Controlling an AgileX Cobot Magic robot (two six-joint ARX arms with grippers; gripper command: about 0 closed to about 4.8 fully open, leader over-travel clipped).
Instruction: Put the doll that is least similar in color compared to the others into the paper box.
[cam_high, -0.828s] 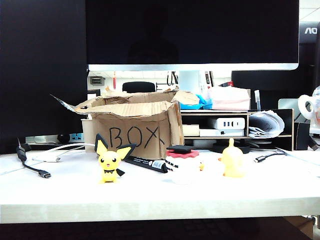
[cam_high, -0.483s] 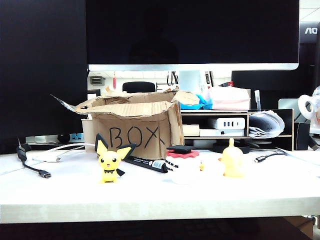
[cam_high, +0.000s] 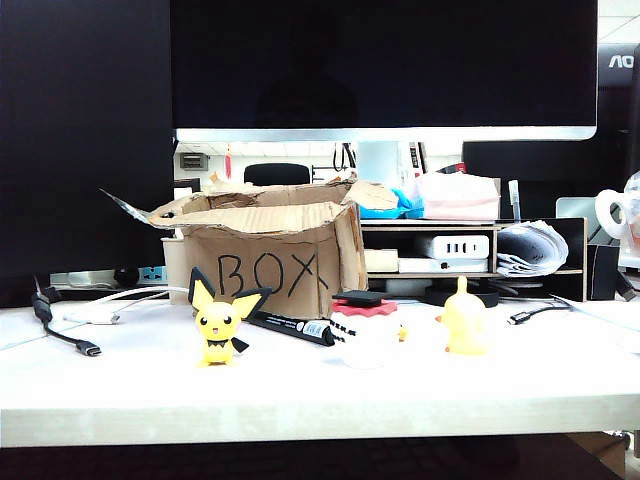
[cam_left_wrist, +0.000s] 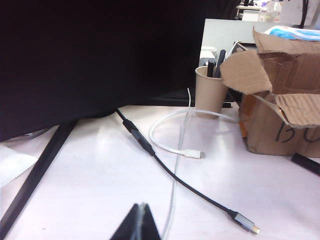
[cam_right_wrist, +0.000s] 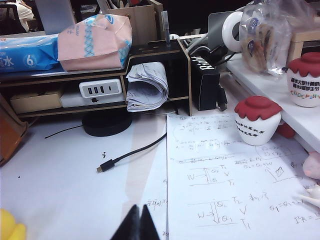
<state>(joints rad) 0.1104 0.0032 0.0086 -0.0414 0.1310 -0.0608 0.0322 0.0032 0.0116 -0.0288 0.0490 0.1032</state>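
1. The doll (cam_high: 369, 330) is seen standing upright on the bench (cam_high: 300, 390), long axis vertical, red-and-black top uppermost, just right of the paper box (cam_high: 265, 250).
2. A yellow doll with black-tipped ears (cam_high: 222, 322) stands to its left, a black marker (cam_high: 292, 326) lies between them, and a plain yellow doll (cam_high: 464, 318) stands to its right.
3. The left claw (cam_left_wrist: 140, 224) is seen pressed together over the cables, and the right claw (cam_right_wrist: 137, 223) is closed and empty over a written sheet (cam_right_wrist: 235, 185); the doll appears in neither wrist view.

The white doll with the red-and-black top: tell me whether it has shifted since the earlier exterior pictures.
No. The doll stands where it did, between the black marker and the plain yellow doll, before the paper box.
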